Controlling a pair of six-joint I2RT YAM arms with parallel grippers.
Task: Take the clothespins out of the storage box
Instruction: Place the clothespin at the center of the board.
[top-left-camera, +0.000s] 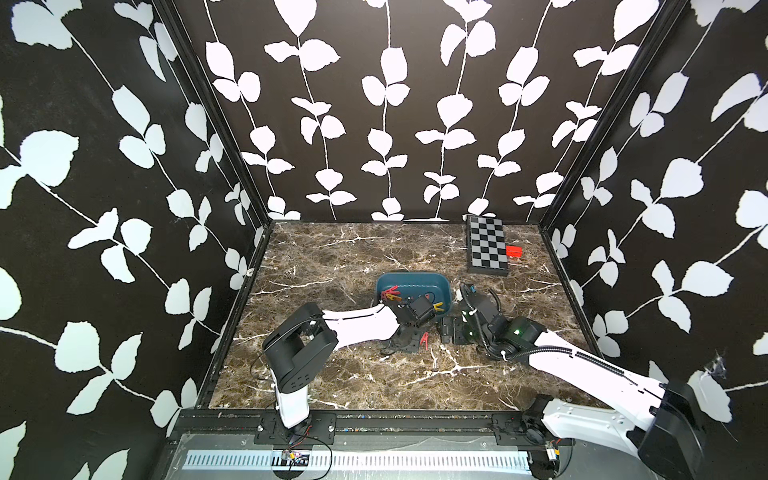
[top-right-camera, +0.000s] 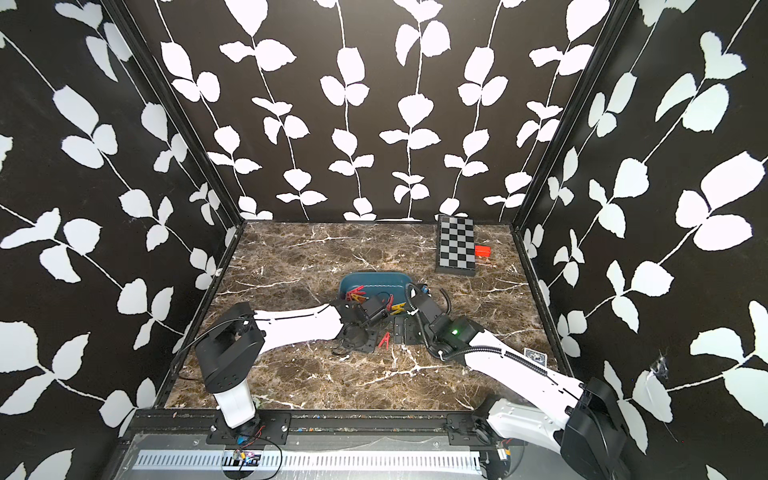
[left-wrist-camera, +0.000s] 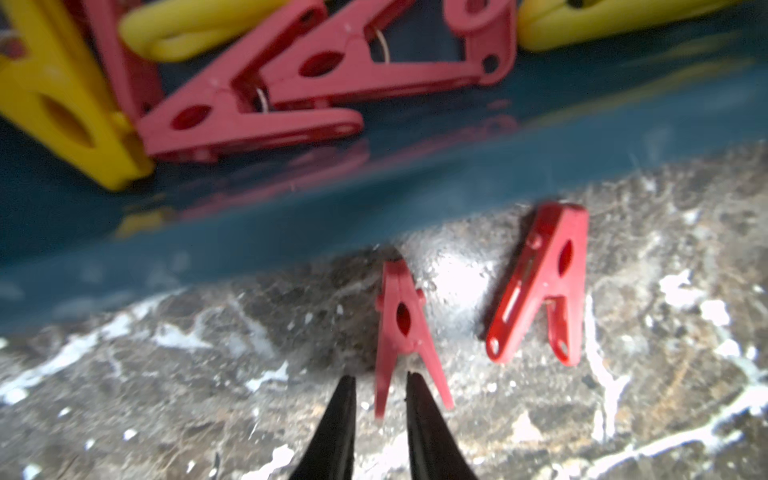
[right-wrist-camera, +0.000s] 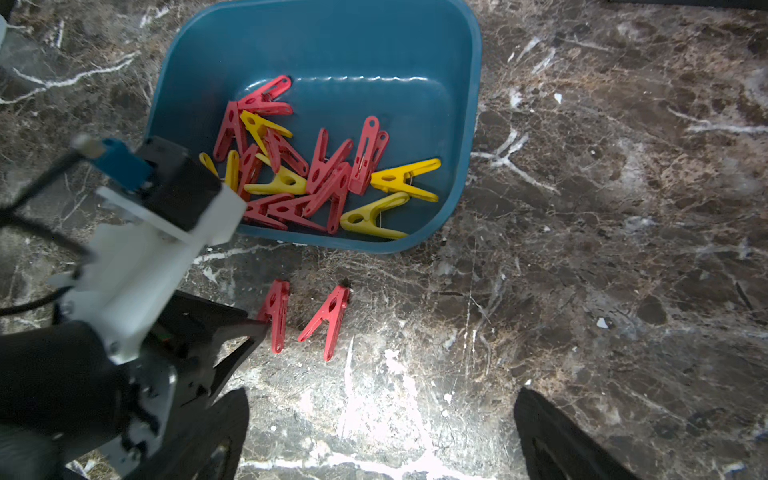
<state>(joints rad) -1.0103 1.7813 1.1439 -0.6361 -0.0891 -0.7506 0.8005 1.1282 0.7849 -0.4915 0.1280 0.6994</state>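
1. The shallow teal-blue plastic storage box (right-wrist-camera: 473, 83), rectangular with rounded corners, sits near the middle of the brown marble-patterned table (right-wrist-camera: 623, 249). Both top views show the storage box (top-left-camera: 419, 284) (top-right-camera: 374, 281) partly hidden behind the arms.
2. Most of the small A-shaped plastic clothespins (right-wrist-camera: 324, 178), red with several yellow, lie in a tangled heap on the box floor. They crowd toward the wall nearest the arms.
3. Two are out on the table, just outside that near wall. A loose red clothespin (right-wrist-camera: 276, 316) lies there, and a second loose red clothespin (right-wrist-camera: 330, 320) lies just beside it without touching. Both point their closed tips toward the box.
4. The left gripper (left-wrist-camera: 380, 380) is low over the table with its black jaws parted by a narrow gap. One leg of the loose red clothespin (left-wrist-camera: 401, 332) lies between the fingertips with a sliver of space on each side, so the jaws clamp nothing. The peg looks blurred in the left wrist view.
5. The second loose red clothespin (left-wrist-camera: 544, 286) lies flat to one side of those jaws, apart from them.
6. The right gripper (right-wrist-camera: 382, 395) hovers over bare table on the near side of the two loose pegs. Its jaws are spread wide and empty.
7. At the far right corner lies a flat black-and-grey checkerboard box (top-left-camera: 486, 245). A small red rectangular block (top-left-camera: 514, 251) sits just beside it, well apart from the storage box.
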